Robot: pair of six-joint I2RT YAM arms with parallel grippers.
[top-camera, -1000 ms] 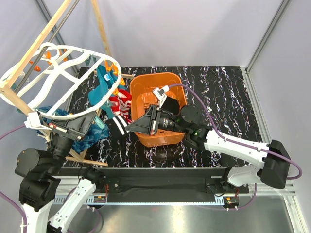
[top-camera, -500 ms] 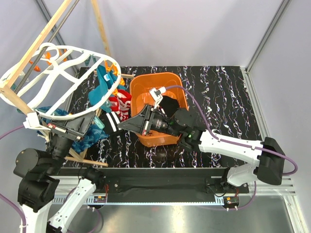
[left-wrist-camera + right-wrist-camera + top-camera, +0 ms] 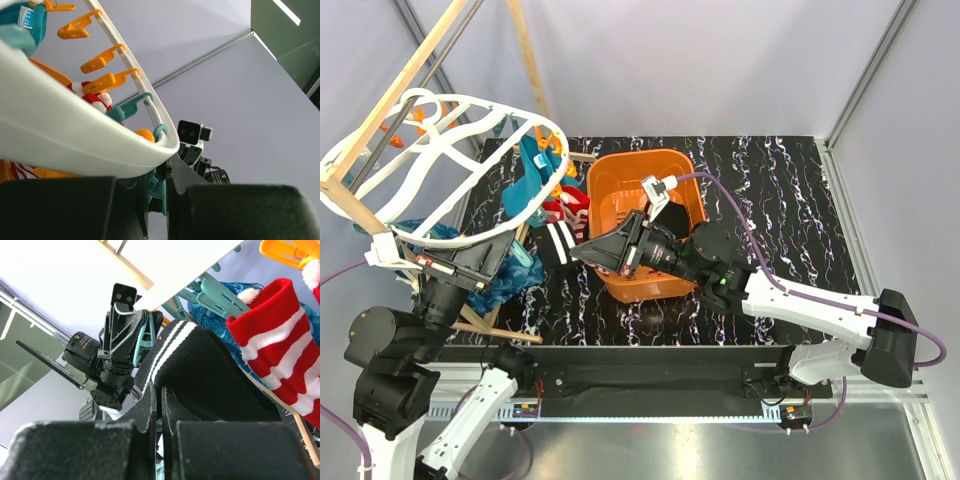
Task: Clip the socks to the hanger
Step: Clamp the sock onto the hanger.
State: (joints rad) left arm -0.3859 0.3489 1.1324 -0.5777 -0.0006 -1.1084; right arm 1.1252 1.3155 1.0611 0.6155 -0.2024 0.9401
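Several socks [image 3: 210, 370], one hanger [image 3: 75, 135], one basket [image 3: 610, 205], two arms [image 3: 820, 305].

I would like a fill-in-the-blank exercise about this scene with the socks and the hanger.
The right gripper is shut on a ____ sock with white stripes.
The left gripper pinches a ____ peg on the white hanger.
The basket below the right arm is ____.
Missing: black; teal; orange.
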